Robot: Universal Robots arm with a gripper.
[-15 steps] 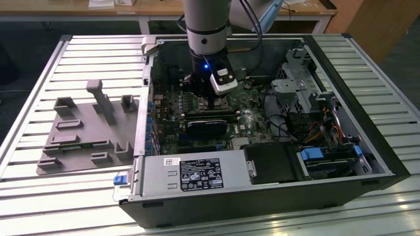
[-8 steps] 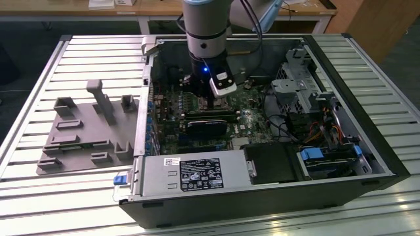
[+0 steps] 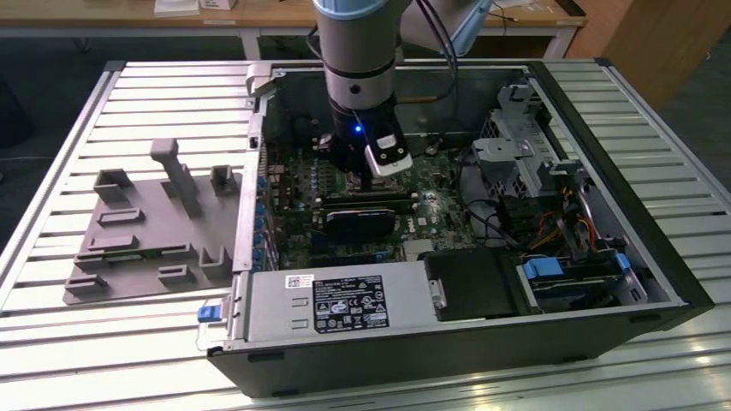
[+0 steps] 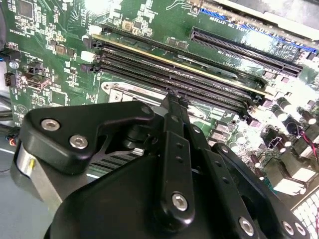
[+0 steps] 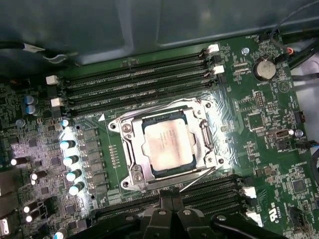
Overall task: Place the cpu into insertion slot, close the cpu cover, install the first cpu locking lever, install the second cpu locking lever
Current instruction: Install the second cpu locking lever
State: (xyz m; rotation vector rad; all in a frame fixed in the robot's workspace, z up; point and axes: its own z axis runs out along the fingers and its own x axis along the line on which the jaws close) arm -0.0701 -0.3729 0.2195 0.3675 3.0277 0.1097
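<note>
Cpu [image 5: 168, 144] within cpu cover [image 5: 130, 149], lettering unreadable

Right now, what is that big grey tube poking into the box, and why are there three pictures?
The tube is a robot arm. At its end is a gripper, a claw for picking things up. It reaches down into an open computer lying on a slatted table. A grey holder plate sits on the table, at the exterior view's left. One picture comes from a camera standing off to the side. The other two come from cameras riding on the arm, so they look closely at the green board inside. In the first wrist view, the cpu, a shiny square chip, lies in its slot with a silvery cover framing it. The gripper is near it, not holding it.
</note>
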